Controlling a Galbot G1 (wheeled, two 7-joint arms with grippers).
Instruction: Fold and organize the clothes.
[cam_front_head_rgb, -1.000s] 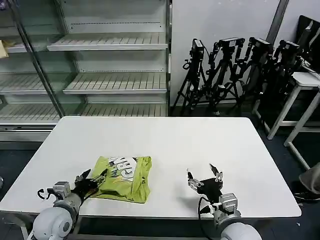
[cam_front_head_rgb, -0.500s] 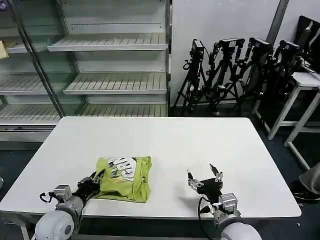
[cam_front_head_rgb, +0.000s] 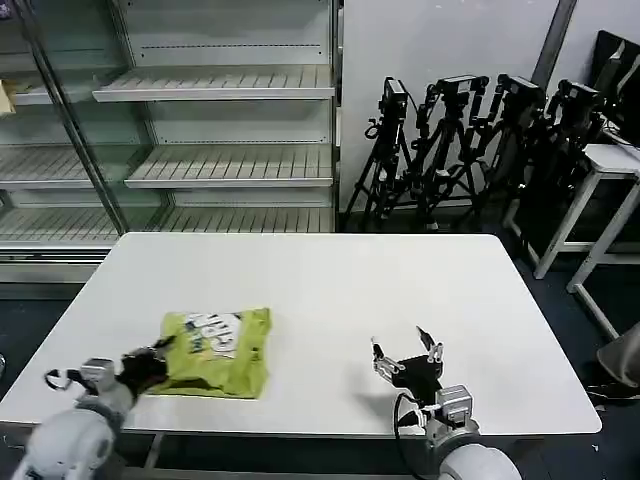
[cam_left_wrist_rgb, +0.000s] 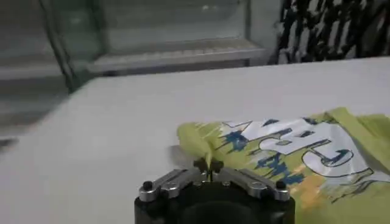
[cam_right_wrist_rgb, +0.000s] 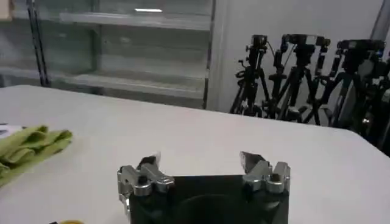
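Head view: the folded shirt (cam_front_head_rgb: 212, 350) lies on the white table (cam_front_head_rgb: 330, 290), at its near left. The left gripper (cam_front_head_rgb: 148, 366) pinches the shirt's near left edge. The right gripper (cam_front_head_rgb: 407, 355) rests over bare table at the near right, well apart from the shirt, its jaws spread.

Left wrist view: the left gripper (cam_left_wrist_rgb: 208, 167) has its fingertips closed together on a fold of the shirt (cam_left_wrist_rgb: 292, 158), whose printed face is up.

Right wrist view: the right gripper (cam_right_wrist_rgb: 201, 163) gapes, holding nothing; the shirt (cam_right_wrist_rgb: 27, 146) lies off to one side.
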